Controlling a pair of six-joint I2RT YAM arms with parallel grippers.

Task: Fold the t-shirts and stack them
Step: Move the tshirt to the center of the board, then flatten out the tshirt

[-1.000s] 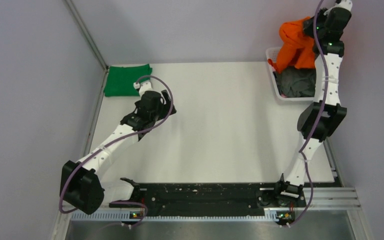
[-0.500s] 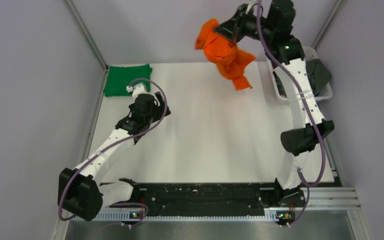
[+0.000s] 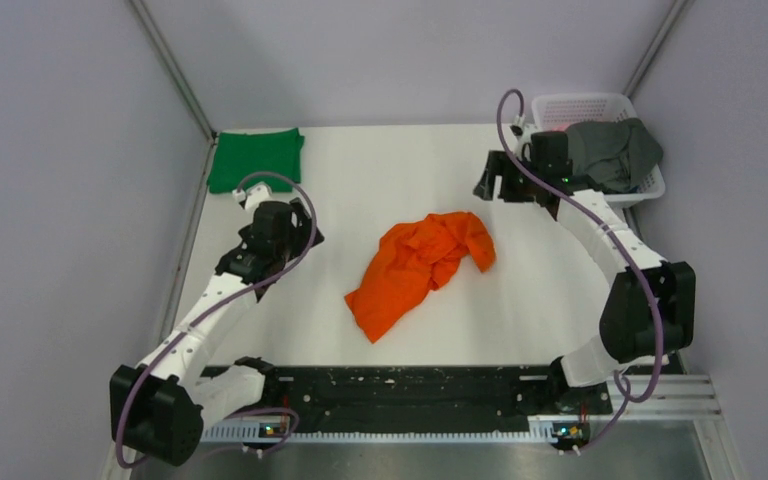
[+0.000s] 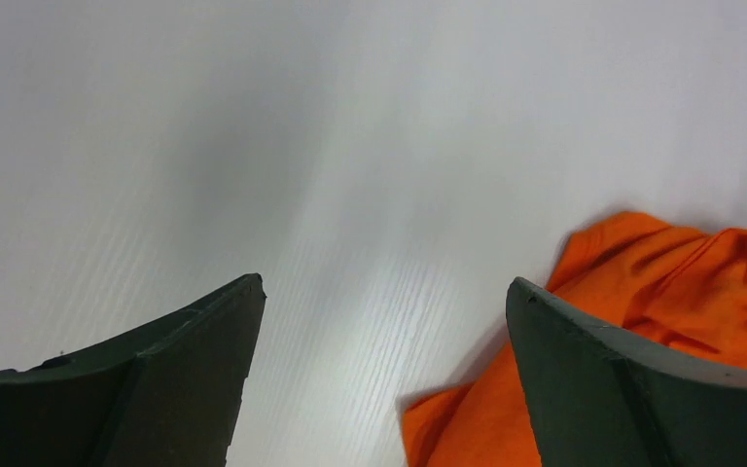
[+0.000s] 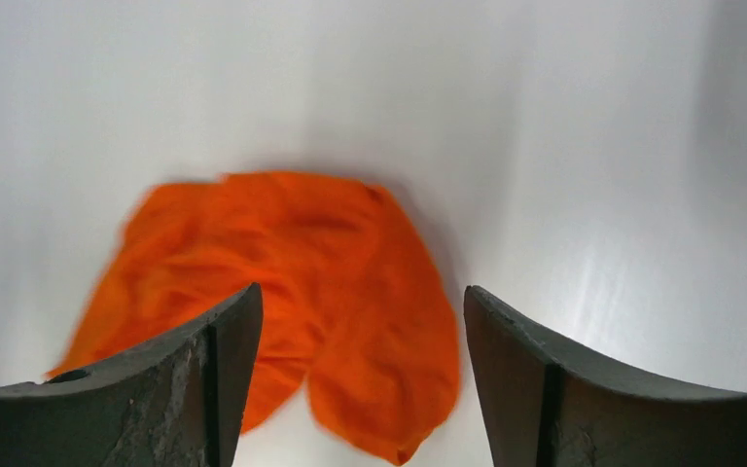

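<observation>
The orange t-shirt [image 3: 418, 268] lies crumpled in the middle of the white table, also in the left wrist view [image 4: 681, 292] and the right wrist view [image 5: 292, 282]. A green t-shirt [image 3: 254, 158] lies folded at the far left corner. The dark grey t-shirt [image 3: 615, 152] sits in the white basket [image 3: 580, 104] at the far right. My right gripper [image 3: 490, 185] [image 5: 362, 302] hangs open above the table beyond the orange shirt, holding nothing. My left gripper [image 3: 305, 238] [image 4: 384, 292] is open left of the orange shirt, empty.
The basket stands at the far right corner against the wall. Metal frame posts [image 3: 170, 70] run along the back corners. A black rail [image 3: 400, 385] with the arm bases lines the near edge.
The right arm swung the orange shirt out of the basket, leftwards over the table, and let it go; it now lies on the table. The left arm drew slightly nearer.
</observation>
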